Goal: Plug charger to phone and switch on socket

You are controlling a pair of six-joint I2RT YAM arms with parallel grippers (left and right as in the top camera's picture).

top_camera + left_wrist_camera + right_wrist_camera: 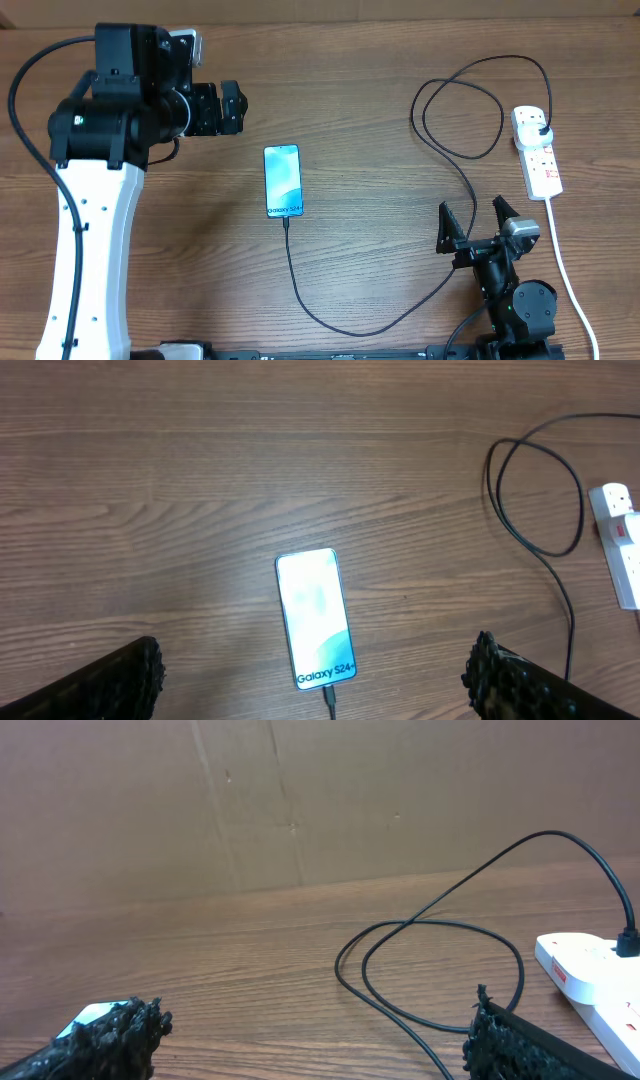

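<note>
left claw (pixel 233 108) spread | phone (pixel 283 181) well apart | right claw (pixel 470 208) spread, near charger (pixel 291 262)

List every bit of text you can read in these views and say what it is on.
"Galaxy S24+": dark text at the lower end of the phone screen, read in the left wrist view.
Red markings on the power strip: too small to read in any view.
No other text is legible.
</note>
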